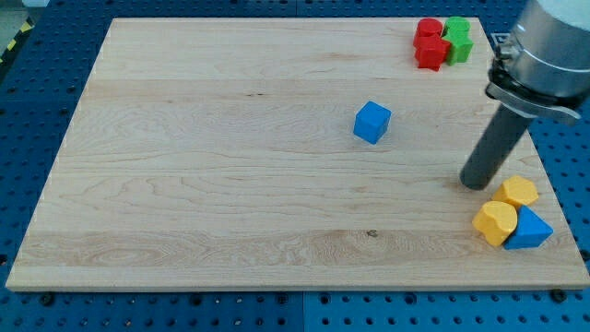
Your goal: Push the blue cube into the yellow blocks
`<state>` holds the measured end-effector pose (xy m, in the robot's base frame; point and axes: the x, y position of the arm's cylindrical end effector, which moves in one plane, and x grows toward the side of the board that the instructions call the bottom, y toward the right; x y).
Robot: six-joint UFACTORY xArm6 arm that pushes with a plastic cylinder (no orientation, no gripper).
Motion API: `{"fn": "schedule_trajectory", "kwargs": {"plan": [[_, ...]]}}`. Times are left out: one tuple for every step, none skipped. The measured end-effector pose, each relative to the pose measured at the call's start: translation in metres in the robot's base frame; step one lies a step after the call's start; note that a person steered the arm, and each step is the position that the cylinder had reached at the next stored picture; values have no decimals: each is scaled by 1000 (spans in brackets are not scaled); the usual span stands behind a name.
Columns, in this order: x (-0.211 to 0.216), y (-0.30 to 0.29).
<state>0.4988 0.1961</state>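
**Tip beside the yellow pair, blue cube mid-board**

The wooden board point(230, 184) fills the frame. My tip point(477, 183), a bare rod grasping nothing, moves at right, just upper-left of two yellow blocks point(507, 210) and a blue wedge point(530, 231). The blue cube point(371, 122) sits centre-right, well apart. Red blocks point(429, 44) and green blocks point(458, 39) cluster upper right.

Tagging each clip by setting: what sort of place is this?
Probably a robotics lab bench: a wooden board on a blue perforated table, small coloured blocks like the blue cube, and my tip.
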Motion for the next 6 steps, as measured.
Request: {"fn": "schedule_trajectory", "kwargs": {"plan": [[-11,-59],[-17,-134],[-44,-184],[-99,-187],[-113,-157],[-59,-90]]}}
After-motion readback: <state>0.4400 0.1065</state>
